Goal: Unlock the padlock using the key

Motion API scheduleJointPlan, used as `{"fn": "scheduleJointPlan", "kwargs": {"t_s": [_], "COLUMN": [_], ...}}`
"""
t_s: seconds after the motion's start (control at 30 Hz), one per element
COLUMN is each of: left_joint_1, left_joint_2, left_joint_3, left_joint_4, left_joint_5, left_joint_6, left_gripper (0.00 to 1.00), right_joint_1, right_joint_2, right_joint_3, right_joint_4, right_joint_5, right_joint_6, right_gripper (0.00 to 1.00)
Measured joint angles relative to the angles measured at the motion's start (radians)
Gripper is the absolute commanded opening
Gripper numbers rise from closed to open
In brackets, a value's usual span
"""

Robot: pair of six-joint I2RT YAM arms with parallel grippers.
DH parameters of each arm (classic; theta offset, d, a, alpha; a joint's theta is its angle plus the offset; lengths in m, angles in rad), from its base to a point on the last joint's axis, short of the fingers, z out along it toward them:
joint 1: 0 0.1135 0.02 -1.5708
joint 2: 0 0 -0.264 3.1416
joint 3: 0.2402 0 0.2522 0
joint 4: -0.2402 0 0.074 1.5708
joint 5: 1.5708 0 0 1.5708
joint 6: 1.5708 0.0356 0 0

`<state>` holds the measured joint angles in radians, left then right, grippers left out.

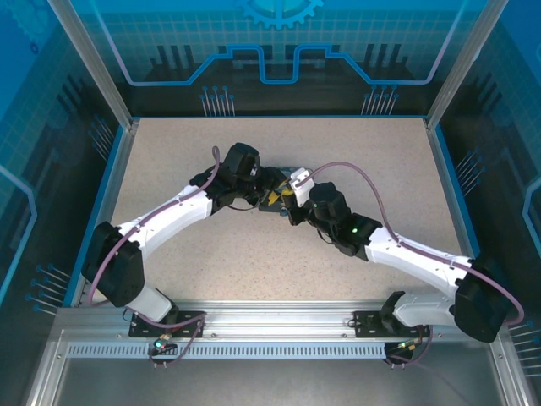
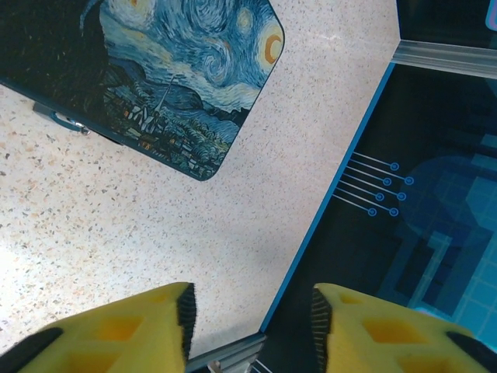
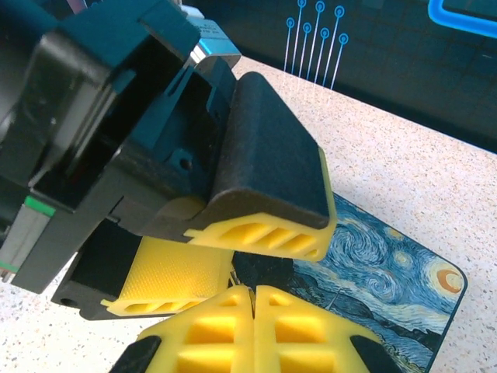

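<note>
The tin (image 2: 194, 85) swirls blue and yellow, table (image 2: 116, 256) speckled beige, left pincer (image 2: 252, 317) yellow.

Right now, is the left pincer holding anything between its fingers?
No, the left pincer has its yellow fingers apart, with bare table behind the gap.

Starry-Night tin (image 2: 178, 85) cut off by top and left edges

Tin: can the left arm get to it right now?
Probably yes. The left gripper hangs open near the tin, bare table between them. The shut right gripper crowds close, though.
</note>
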<state>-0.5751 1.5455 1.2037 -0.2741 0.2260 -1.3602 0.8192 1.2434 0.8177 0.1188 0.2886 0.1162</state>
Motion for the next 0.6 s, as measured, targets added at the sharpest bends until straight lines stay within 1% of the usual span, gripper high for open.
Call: {"fn": "scheduleJointPlan", "kwargs": {"t_s": [0.07, 0.17, 0.33, 0.4, 0.5, 0.53, 0.6], "left_joint_1": [0.000, 0.000, 0.000, 0.000, 0.004, 0.007, 0.007], "left_joint_2": [0.000, 0.000, 0.000, 0.000, 0.000, 0.000, 0.002], "left_joint_3": [0.000, 0.000, 0.000, 0.000, 0.000, 0.000, 0.000], "left_joint_4": [-0.002, -0.002, -0.001, -0.004, 0.002, 0.004, 0.005], "left_joint_5": [0.001, 0.001, 0.004, 0.004, 0.002, 0.004, 0.004], "left_joint_6": [0.001, 0.001, 0.004, 0.006, 0.004, 0.005, 0.008], "left_gripper": [0.36, 0.32, 0.22, 0.16, 0.03, 0.00, 0.00], "right_joint_1": [0.000, 0.000, 0.003, 0.005, 0.006, 0.006, 0.006], "right_joint_2": [0.011, 0.023, 0.038, 0.042, 0.046, 0.046, 0.047], "right_joint_3": [0.008, 0.020, 0.028, 0.030, 0.045, 0.045, 0.045], "right_joint_4": [-0.003, -0.007, -0.007, -0.009, -0.029, -0.033, -0.040], "right_joint_5": [0.000, 0.000, 0.000, 0.004, 0.013, 0.016, 0.019], "right_joint_6": [-0.005, -0.006, -0.006, -0.006, -0.009, -0.009, -0.009], "right_gripper": [0.00, 0.00, 0.00, 0.00, 0.00, 0.00, 0.00]}}
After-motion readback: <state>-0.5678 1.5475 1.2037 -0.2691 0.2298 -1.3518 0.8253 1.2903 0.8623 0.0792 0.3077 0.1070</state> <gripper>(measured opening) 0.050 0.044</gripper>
